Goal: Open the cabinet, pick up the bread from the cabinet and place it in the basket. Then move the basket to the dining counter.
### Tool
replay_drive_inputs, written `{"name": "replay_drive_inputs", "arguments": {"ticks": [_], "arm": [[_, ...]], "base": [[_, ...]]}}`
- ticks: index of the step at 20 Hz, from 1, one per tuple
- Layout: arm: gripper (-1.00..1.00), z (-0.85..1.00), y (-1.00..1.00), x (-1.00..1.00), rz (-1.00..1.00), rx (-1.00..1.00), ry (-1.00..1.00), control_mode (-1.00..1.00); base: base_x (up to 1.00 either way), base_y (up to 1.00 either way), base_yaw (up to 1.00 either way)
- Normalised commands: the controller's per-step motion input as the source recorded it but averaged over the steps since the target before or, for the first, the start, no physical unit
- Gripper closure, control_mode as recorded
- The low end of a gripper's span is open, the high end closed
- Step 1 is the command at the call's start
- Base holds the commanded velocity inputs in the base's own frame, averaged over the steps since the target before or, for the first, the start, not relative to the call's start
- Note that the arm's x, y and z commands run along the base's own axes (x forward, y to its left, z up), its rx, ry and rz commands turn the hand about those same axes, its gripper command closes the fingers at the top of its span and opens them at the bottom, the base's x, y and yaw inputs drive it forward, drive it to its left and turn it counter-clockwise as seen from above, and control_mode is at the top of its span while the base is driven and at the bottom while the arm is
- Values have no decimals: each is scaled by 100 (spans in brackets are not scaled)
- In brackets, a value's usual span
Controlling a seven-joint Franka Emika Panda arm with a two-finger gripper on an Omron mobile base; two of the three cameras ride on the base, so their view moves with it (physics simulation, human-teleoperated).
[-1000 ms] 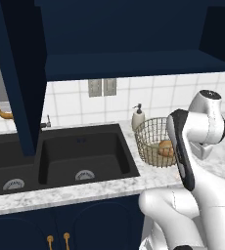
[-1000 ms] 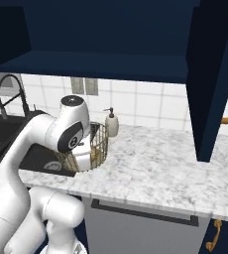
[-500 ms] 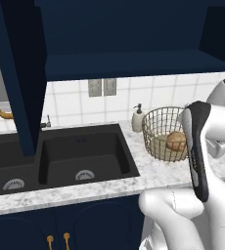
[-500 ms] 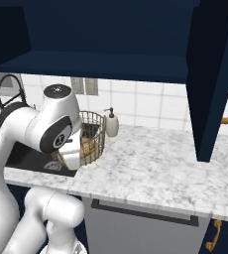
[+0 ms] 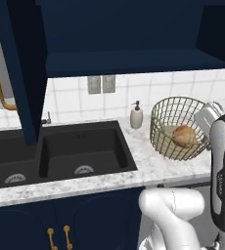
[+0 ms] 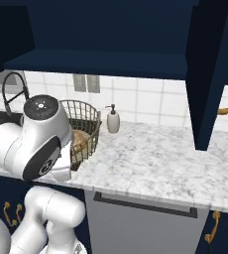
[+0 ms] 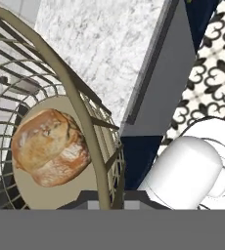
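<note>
Basket (image 5: 177,128) shifted right, claw obscured

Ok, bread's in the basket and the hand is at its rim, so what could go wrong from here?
1. The gripper seems to straddle the thin rim; held by that alone, the basket may swing or tilt when lifted.
2. The bread lies loose on the basket floor and could roll out if it tips.
3. The soap dispenser stands close beside the basket, and the open cabinet door hangs over the counter; a wide swing might clip either.
</note>
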Motion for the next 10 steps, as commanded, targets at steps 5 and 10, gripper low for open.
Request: {"name": "replay_drive_inputs", "arguments": {"ticks": [5,10], "arm": [[100,0,0,0,0,0,0,100],[100,0,0,0,0,0,0,100]], "base": [[-83,72,0],[-100,53,13]]}}
